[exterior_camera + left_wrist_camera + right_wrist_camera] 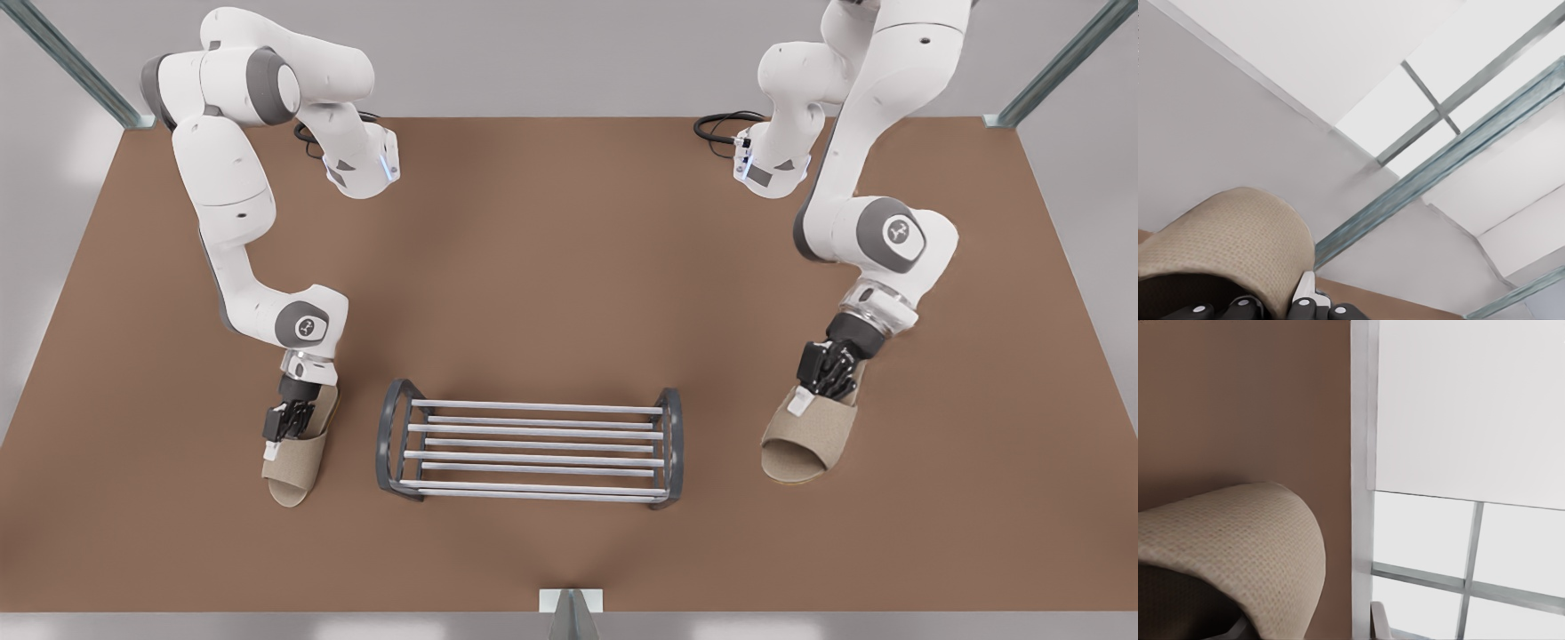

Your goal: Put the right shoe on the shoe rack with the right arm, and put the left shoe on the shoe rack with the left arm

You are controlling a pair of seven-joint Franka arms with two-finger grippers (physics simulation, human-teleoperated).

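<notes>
The shoe rack stands at the middle of the table near the front, with nothing on its silver bars. One beige slipper lies off the rack's end on the front view's left, flat on its sole. My left gripper is shut on its strap, with a white finger pad pressed against the strap's outer edge. The other slipper is tilted toe up on the front view's right. My right gripper is open astride its strap, one fingertip standing clear of the fabric.
The brown table stretches wide behind the rack. Black cables lie at the arm bases along the back. Glass-framed walls enclose the table, and a post stands at the middle of the front edge.
</notes>
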